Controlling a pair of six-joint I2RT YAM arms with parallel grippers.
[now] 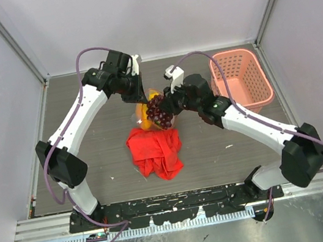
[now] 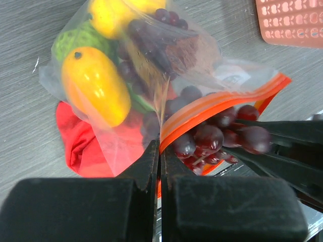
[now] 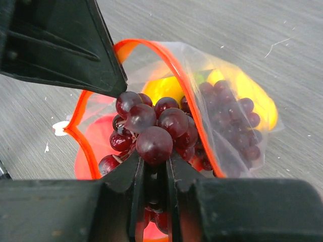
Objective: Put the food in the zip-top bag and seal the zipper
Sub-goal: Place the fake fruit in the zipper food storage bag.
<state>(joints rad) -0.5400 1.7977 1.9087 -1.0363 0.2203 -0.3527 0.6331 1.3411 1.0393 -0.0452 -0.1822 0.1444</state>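
Observation:
The clear zip-top bag is held up off the table, its red-orange zipper open. My left gripper is shut on the zipper edge at one side of the mouth. Inside the bag I see a yellow-orange mango, a green fruit and another purple grape bunch. My right gripper is shut on a dark purple grape bunch and holds it at the bag's open mouth. In the top view the grapes hang between the two grippers.
A crumpled red cloth lies on the table just below the bag. A pink slatted basket stands at the back right. Grey walls close in the table on three sides.

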